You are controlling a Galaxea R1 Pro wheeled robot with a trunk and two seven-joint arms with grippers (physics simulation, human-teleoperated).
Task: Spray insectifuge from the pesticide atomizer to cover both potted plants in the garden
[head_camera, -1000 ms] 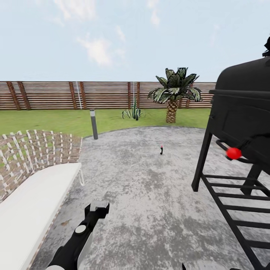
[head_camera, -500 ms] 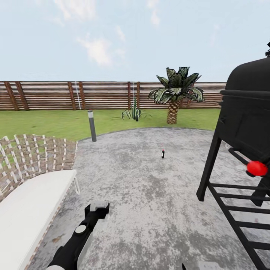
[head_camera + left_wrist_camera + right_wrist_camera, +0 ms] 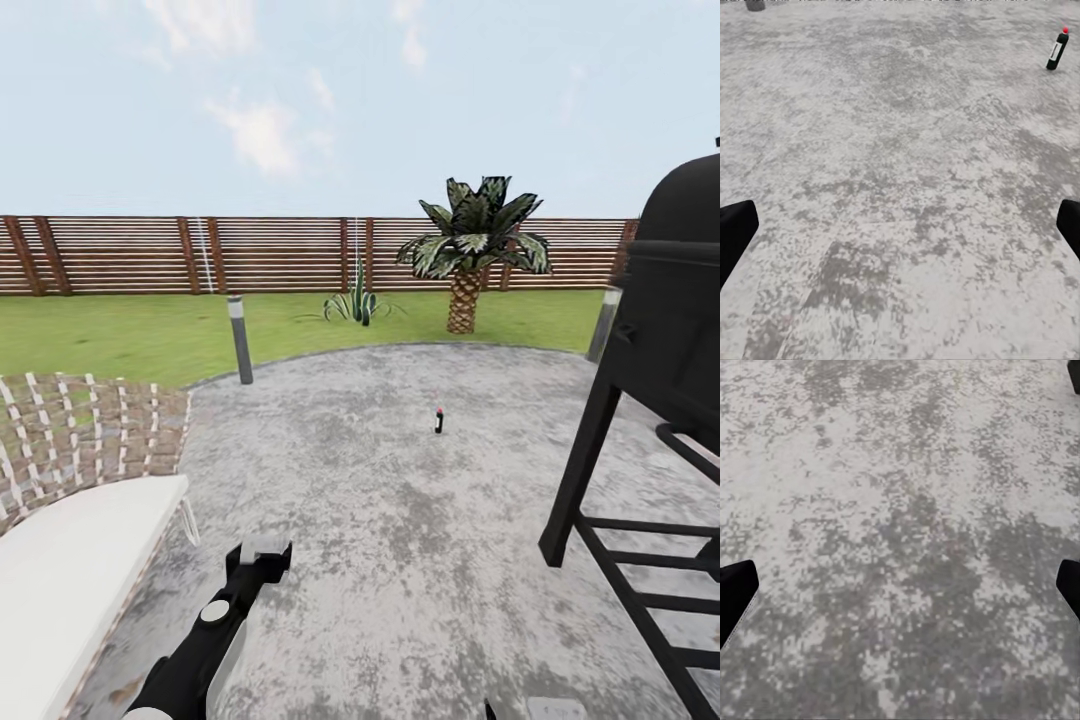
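A small dark spray bottle with a red nozzle spot (image 3: 438, 420), the pesticide atomizer, is seen standing upright on the round grey mottled paved patio (image 3: 420, 560), well ahead of the robot at about twelve o'clock in the head view. It is also caught by the left wrist camera (image 3: 1057, 50), far beyond the left gripper (image 3: 900, 225), whose jaws are spread wide and hold nothing. The right gripper (image 3: 900, 585) is likewise held wide apart over bare paving. A narrow dark-green spiky potted plant (image 3: 356, 304) is seen on the lawn before the brown slatted wooden fence (image 3: 150, 255), at about eleven o'clock beyond the bottle.

Risks are judged as follows. The tall black kettle barbecue on a slatted metal stand (image 3: 650, 420) stands close at three o'clock, and its legs could be clipped by the base or the right arm if the approach is steered wide. The white-cushioned woven lounger (image 3: 70, 560) at eight o'clock narrows the path on the other side. The slim bottle could be toppled and sent rolling if it is met by a fingertip rather than taken between the jaws.
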